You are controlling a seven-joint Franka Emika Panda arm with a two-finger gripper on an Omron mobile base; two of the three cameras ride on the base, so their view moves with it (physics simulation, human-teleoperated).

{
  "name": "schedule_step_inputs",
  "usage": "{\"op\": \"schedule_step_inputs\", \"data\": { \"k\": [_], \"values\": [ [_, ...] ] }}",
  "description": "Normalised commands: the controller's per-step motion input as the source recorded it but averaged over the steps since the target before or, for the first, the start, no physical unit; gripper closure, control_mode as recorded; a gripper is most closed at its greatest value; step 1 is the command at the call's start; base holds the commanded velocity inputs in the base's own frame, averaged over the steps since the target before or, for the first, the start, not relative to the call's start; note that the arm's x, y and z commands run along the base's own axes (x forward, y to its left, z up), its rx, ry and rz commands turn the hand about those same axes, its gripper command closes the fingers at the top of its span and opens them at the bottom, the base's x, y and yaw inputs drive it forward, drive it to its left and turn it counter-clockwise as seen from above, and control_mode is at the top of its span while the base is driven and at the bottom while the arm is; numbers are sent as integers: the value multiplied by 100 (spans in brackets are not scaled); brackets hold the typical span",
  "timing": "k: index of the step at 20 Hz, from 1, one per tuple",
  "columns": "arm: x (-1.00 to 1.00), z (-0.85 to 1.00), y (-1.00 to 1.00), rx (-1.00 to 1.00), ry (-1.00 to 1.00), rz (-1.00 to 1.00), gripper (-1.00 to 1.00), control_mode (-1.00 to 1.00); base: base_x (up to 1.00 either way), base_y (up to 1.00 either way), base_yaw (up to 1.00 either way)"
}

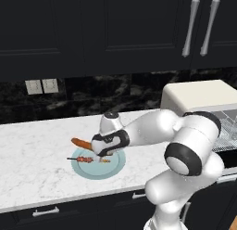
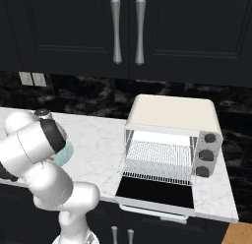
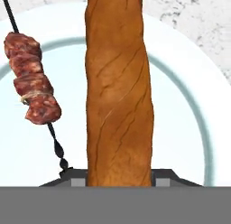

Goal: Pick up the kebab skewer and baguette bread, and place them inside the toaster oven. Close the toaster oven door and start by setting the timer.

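a white robot arm reaches down to a light blue plate [image 1: 115,168] near the front edge of a marble counter [image 1: 32,155]. its gripper [image 1: 102,157] straddles the baguette [image 3: 118,92]; whether it grips is unclear. the kebab skewer [image 3: 31,90] lies beside the loaf on the plate. the toaster oven [image 2: 172,117] stands at the counter's right end, door [image 2: 155,193] open.

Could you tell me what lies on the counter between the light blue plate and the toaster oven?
In the right base view, only bare marble counter lies between the plate and the toaster oven, whose door hangs open.
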Motion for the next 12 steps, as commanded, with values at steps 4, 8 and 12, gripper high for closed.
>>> {"op": "schedule_step_inputs", "data": {
  "k": [4, 8, 12],
  "values": [
    [-100, 70, -68, 0, -11, 1, 100, -100, 0, 0, 0],
    [-86, 58, -96, 4, -7, 0, 100, -100, 0, 0, 0],
    [-58, 61, -100, 8, 0, -3, 100, -100, 0, 0, 0]
  ]
}}
